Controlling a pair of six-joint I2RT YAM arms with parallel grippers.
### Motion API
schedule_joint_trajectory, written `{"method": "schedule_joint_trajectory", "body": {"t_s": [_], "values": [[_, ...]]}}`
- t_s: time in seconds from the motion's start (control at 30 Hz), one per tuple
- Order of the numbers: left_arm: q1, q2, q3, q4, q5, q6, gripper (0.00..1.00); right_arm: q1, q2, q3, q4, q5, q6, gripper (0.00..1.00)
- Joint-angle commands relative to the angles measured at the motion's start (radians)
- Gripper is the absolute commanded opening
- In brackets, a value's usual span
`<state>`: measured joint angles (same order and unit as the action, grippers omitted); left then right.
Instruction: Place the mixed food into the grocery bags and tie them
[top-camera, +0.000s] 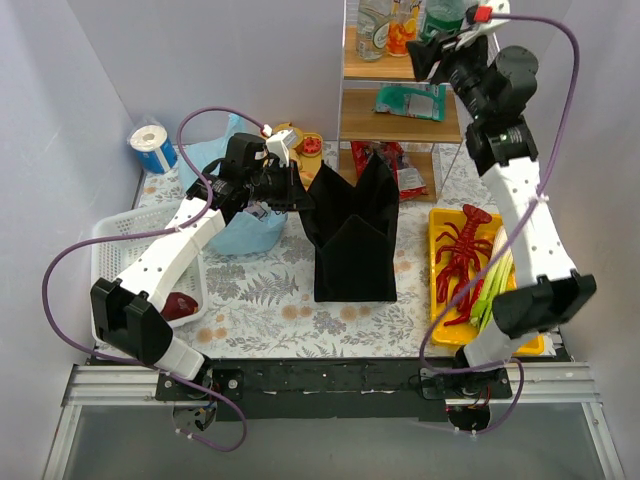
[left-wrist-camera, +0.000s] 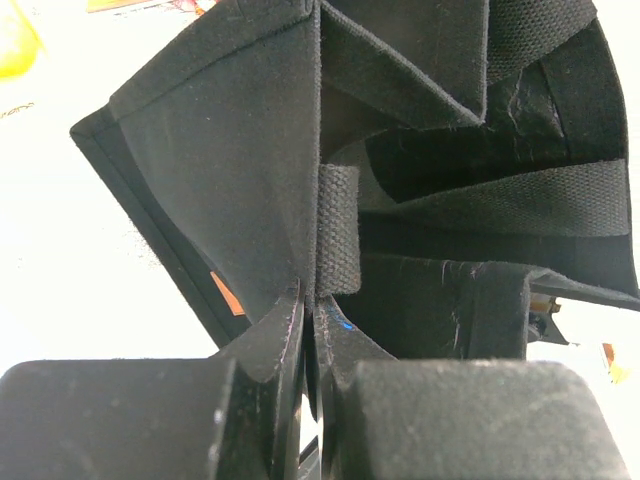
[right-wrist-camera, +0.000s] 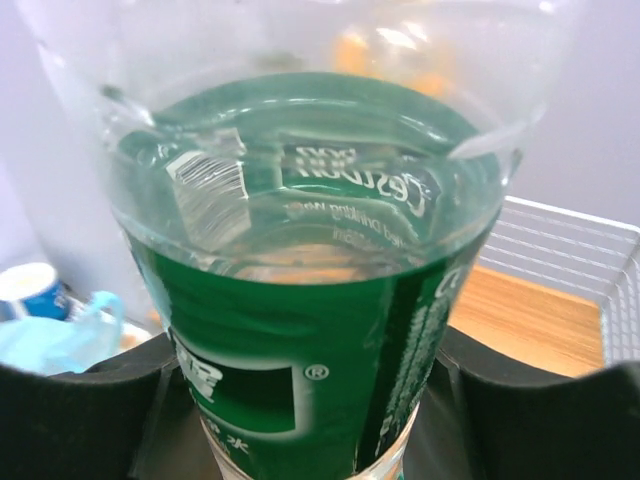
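Left wrist: left pincer (left-wrist-camera: 308, 305) clamped on the black bag (left-wrist-camera: 220, 170) rim; right wrist: right pincer (right-wrist-camera: 300, 400) straddles a green bottle (right-wrist-camera: 300, 250), grip unclear. Early days: green stalks (top-camera: 492, 285) unbagged, nothing tied.

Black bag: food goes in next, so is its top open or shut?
Open: the black bag stands upright, its pointed upper edges spread apart, dark inside showing; the left gripper pinches one edge.

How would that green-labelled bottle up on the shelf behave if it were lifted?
Probably heavy for its size: the green-label bottle looks largely full of liquid. Its clear, smooth wall may be slippery and give slightly between the jaws. Being round, it could roll if it tipped over.
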<state>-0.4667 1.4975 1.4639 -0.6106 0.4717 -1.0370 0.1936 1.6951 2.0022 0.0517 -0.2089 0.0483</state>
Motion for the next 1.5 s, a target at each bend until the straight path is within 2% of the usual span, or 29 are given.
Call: {"method": "schedule_joint_trajectory", "body": {"t_s": [0.0,0.2,0.3,0.4,0.63,0.73,1.07,1.47], "values": [[0.005,-0.063,0.003,0.015,0.031,0.003,0.00,0.203,-0.259,-0.181,0.135,0.079,-0.074,0.04],[0.005,-0.075,-0.014,0.048,0.013,0.011,0.00,0.400,-0.486,-0.619,0.171,0.112,0.034,0.03],[0.005,-0.075,-0.027,0.057,0.018,0.009,0.00,0.480,-0.543,-0.793,0.191,0.129,0.067,0.03],[0.005,-0.079,-0.034,0.060,0.028,0.000,0.00,0.526,-0.546,-0.870,0.189,0.134,0.087,0.01],[0.005,-0.129,-0.085,0.090,0.007,-0.023,0.00,0.556,-0.502,-0.881,0.183,0.109,0.093,0.01],[0.005,-0.137,-0.103,0.104,0.044,-0.035,0.00,0.566,-0.476,-0.884,0.174,0.108,0.090,0.01],[0.005,-0.149,-0.117,0.107,0.064,-0.041,0.00,0.576,-0.390,-0.898,0.185,0.175,0.053,0.01],[0.005,-0.171,-0.102,0.095,0.045,-0.012,0.00,0.576,-0.434,-1.005,0.108,0.304,0.024,0.07]]}}
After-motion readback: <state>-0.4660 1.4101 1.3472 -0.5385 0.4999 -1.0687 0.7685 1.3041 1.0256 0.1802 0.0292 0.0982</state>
